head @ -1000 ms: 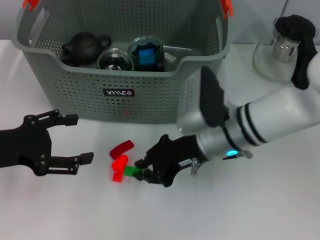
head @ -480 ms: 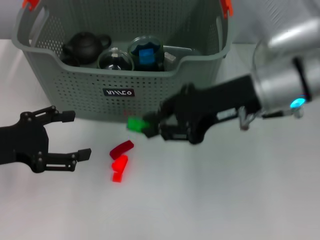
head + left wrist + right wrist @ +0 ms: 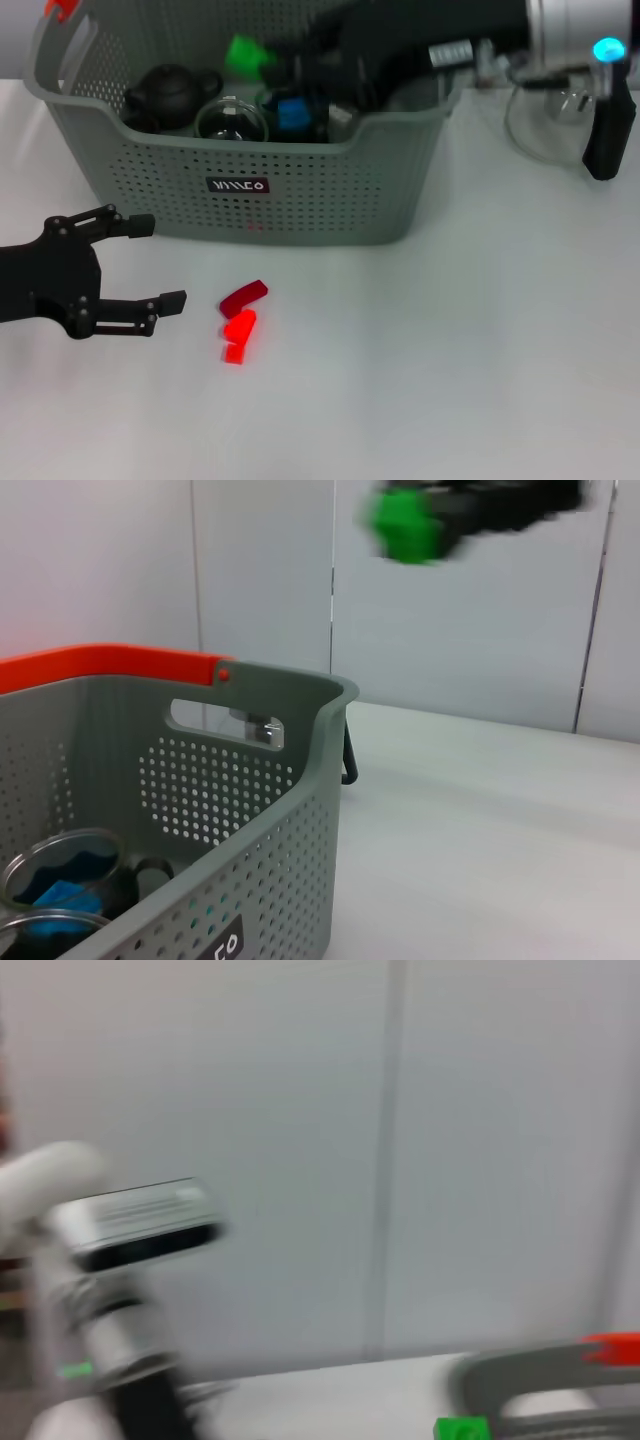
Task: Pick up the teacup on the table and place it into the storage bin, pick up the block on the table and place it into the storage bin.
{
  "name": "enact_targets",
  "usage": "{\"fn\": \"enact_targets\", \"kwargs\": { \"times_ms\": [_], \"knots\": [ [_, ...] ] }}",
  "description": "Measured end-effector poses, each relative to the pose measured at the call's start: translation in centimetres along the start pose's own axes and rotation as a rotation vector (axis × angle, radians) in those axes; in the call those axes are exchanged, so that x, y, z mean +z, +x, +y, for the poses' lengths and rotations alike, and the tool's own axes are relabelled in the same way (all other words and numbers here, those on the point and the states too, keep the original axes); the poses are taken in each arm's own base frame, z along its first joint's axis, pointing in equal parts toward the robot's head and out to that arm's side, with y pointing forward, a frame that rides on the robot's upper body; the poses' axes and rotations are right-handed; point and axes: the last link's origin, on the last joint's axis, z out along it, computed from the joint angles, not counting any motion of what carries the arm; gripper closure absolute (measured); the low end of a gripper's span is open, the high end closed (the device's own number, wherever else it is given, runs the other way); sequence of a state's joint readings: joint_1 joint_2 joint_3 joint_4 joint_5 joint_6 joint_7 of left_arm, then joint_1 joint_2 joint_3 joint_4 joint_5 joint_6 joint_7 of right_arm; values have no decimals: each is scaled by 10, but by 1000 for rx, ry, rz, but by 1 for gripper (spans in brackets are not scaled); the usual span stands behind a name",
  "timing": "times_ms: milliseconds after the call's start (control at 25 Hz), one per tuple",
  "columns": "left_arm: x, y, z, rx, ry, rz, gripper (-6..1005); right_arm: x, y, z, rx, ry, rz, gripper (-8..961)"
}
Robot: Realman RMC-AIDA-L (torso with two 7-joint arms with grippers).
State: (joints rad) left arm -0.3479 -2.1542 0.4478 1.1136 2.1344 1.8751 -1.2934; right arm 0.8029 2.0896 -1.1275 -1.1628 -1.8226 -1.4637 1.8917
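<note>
Right pincer (image 3: 268,62) clenched on green block (image 3: 243,52), held above storage bin (image 3: 300,190) interior for a clean drop. Left pincer (image 3: 150,265) released, parked well above surface (image 3: 450,360) beside red pieces (image 3: 240,318).

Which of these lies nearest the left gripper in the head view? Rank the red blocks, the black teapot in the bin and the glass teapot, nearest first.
From the left gripper, well above the table's left side:
1. Red blocks, on the table just to its right.
2. Black teapot, inside the storage bin, behind the gripper.
3. Glass teapot, far right, beyond the bin.
</note>
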Motion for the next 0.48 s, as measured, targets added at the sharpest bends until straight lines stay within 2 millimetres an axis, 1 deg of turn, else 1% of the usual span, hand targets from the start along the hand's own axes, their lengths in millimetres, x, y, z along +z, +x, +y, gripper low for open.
{"fn": "enact_targets", "kwargs": {
  "times_ms": [40, 160, 240, 360, 480],
  "knots": [
    [0, 0, 0, 1, -1, 1, 35, 1, -2, -5, 7, 32, 1, 749],
    [1, 1, -1, 4, -1, 7, 35, 9, -7, -31, 52, 169, 18, 748],
    [1, 2, -1, 5, -3, 8, 35, 13, -8, -44, 73, 226, 30, 748],
    [2, 3, 0, 8, -8, 8, 35, 20, -7, -58, 103, 257, 42, 748],
    [2, 3, 0, 8, -9, 8, 35, 25, -8, -64, 103, 276, 57, 748]
  ]
}}
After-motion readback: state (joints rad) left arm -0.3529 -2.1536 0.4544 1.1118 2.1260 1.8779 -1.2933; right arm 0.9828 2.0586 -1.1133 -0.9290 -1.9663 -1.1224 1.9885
